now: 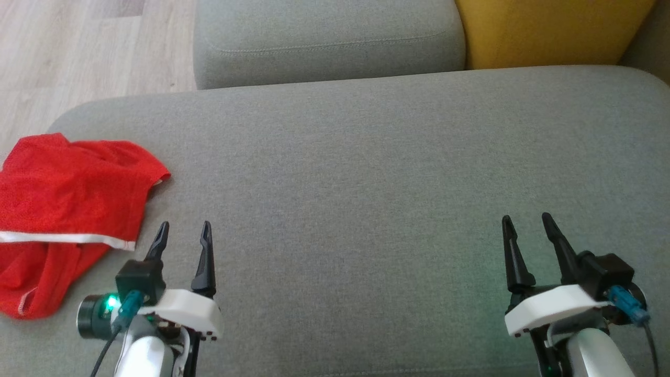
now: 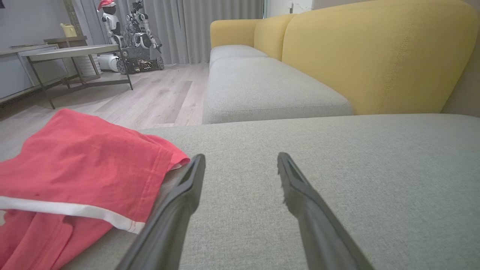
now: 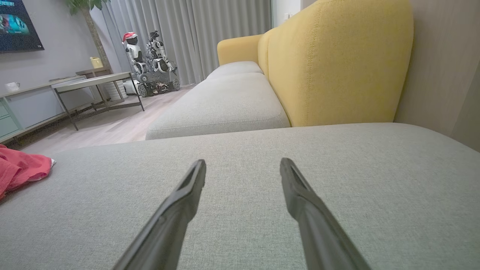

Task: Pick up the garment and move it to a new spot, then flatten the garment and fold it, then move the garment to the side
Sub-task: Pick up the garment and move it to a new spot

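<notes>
The garment (image 1: 68, 204) is red mesh with a white stripe, lying crumpled at the left end of the grey sofa cushion (image 1: 366, 173). In the left wrist view the garment (image 2: 75, 180) fills the lower left, and in the right wrist view the garment (image 3: 20, 170) peeks in at the left edge. My left gripper (image 1: 184, 226) stands open just right of the cloth, apart from it, with nothing between its fingers. My right gripper (image 1: 526, 219) is open over bare cushion at the lower right. My left gripper (image 2: 240, 159) and my right gripper (image 3: 243, 165) both show spread fingers.
A second grey seat cushion (image 1: 324, 42) and a yellow backrest (image 1: 549, 31) lie beyond. Wooden floor (image 1: 78, 47) borders the sofa on the left. Across the room stand a low table (image 2: 71, 52) and another wheeled robot (image 2: 131, 37).
</notes>
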Available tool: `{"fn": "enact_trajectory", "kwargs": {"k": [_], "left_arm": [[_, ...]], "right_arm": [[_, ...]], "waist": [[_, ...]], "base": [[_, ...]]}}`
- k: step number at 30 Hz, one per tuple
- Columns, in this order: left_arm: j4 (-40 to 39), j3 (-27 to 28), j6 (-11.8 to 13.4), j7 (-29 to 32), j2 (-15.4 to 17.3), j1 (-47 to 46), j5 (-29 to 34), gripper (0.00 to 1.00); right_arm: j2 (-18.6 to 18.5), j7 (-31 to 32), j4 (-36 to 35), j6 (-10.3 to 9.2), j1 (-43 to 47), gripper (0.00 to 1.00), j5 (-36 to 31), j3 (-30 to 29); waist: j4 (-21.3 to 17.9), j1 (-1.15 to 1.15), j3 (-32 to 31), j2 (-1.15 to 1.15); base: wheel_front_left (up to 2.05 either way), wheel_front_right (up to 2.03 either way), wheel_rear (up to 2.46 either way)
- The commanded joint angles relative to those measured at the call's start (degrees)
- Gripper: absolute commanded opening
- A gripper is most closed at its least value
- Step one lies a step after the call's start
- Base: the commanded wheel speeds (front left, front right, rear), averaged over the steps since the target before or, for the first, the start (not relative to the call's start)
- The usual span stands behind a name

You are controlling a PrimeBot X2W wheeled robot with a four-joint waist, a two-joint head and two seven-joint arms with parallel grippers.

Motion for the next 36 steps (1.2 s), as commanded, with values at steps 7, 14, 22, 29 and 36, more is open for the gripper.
{"fn": "enact_trajectory", "kwargs": {"k": [7,14,22,29,36], "left_arm": [[-1.7,1.8,0.5,-0.7,0.6,-3.6,0.8,1.00],[-2.2,2.2,0.3,-0.7,1.0,-4.5,0.8,1.00],[-3.1,2.8,0.3,-0.7,1.4,-5.7,0.6,1.00],[-3.1,3.1,0.1,-0.7,1.5,-6.4,0.4,1.00],[-3.0,3.4,0.1,-0.7,1.4,-6.1,0.4,1.00]], "right_arm": [[-0.2,-0.2,-3.2,-0.04,-3.0,1.00,-1.1,1.8],[0.0,0.4,-6.2,-0.04,-2.5,1.00,-2.2,2.4],[0.3,1.4,-8.5,-0.04,-2.9,1.00,-2.6,4.3],[0.4,1.4,-9.3,-0.04,-3.1,1.00,-2.7,4.4],[0.5,1.4,-9.4,-0.04,-3.3,1.00,-2.8,4.5]], "waist": [[2.9,0.00,0.3,0.00],[9.6,0.00,0.7,0.00],[17.4,0.00,1.4,0.00],[22.1,0.00,2.2,0.00],[23.5,0.00,2.3,0.00]], "base": [[0.00,0.00,0.00],[0.00,0.00,0.00],[0.00,0.00,0.00],[0.00,0.00,0.00],[0.00,0.00,0.00]]}}
